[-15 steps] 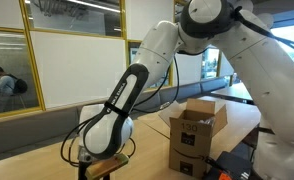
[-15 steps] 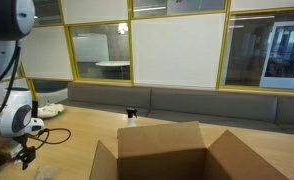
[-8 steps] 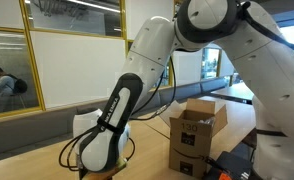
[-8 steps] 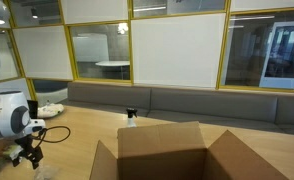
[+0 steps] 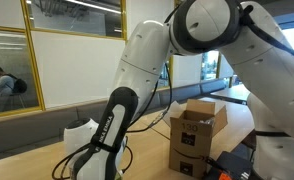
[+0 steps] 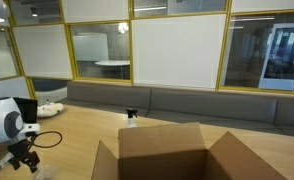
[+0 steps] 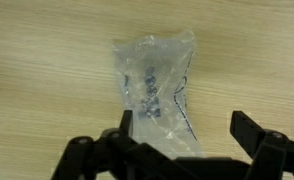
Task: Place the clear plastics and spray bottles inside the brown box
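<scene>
A crumpled clear plastic bag (image 7: 155, 90) with dark print lies flat on the wooden table. My gripper (image 7: 185, 135) is open just above it. The bag's lower end lies between the fingers, close to the left fingertip (image 7: 127, 125). In an exterior view my gripper (image 6: 25, 160) hangs low over the table at the far left. The open brown box (image 6: 177, 155) fills the foreground there and also shows in an exterior view (image 5: 197, 135). A small spray bottle (image 6: 131, 117) stands behind the box.
A black cable (image 6: 49, 138) hangs in a loop from my wrist. White items (image 6: 52, 108) lie on the table near its far edge. My arm (image 5: 137, 90) fills much of an exterior view.
The arm has bent down and the gripper has sunk toward the table over the plastic bag. The gripper stayed open.
</scene>
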{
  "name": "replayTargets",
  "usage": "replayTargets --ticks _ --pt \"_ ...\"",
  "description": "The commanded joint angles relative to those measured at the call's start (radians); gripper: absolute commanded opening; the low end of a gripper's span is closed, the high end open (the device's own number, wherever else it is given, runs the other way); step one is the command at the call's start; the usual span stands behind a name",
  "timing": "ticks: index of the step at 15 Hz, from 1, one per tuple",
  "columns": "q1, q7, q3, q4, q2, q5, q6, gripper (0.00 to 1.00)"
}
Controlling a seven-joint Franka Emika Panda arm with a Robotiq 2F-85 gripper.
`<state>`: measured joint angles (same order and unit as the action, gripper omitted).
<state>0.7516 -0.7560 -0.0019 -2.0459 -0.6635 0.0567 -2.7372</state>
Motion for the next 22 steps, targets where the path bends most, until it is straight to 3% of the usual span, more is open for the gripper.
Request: replayTargets --ticks 1,16,17,19,22 --pt "0.008 -0.015 -0.019 0.070 -0.064 -0.003 -0.024 1.00" --pt "-0.033 0.028 -0.007 0.169 -0.248 -0.050 -0.094 1.00" --pt "-0.035 0.029 -0.005 0.170 -0.256 -0.054 -0.100 0.75" --pt "-0.040 0.030 -0.006 0.168 -0.260 -0.057 -0.103 0.68" --pt "-0.049 0.030 -0.008 0.153 -0.255 -0.065 -0.104 0.44"
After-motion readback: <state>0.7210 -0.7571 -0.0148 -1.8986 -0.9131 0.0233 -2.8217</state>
